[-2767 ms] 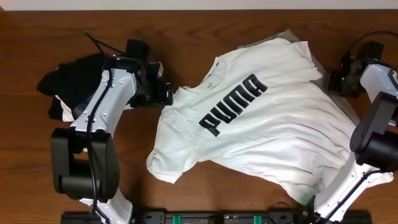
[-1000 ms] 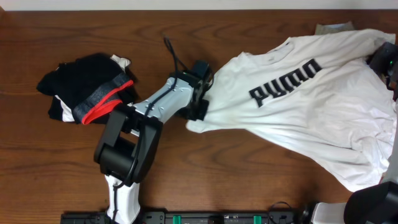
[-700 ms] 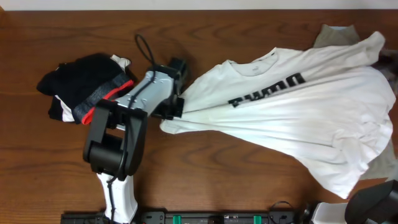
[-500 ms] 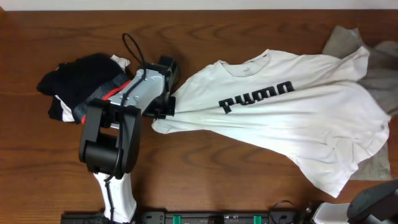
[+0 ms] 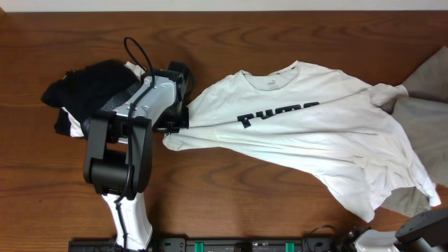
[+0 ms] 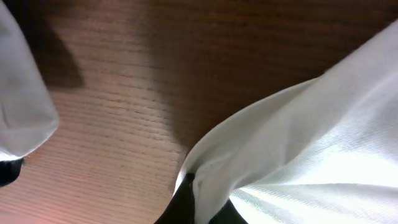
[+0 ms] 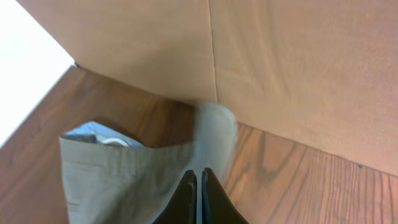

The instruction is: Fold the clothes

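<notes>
While no fold was yet made, shirt (image 5: 301,143) was noted rumpled, print up, on table (image 5: 280,210) | its left edge pinched by left gripper (image 5: 178,124) | right gripper (image 7: 199,193) pressed together, nothing seen held, over grey cloth (image 7: 124,168) | flattening and all folds judged left.

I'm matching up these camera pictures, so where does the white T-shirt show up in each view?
Overhead: the white T-shirt spreads from centre to right, its left end in the left pincer.
Left wrist: the white T-shirt fills the lower right, pinched at the bottom edge.
Right wrist: not in it; only a grey-beige cloth shows.
Shared landmark: the brown wooden table.
</notes>
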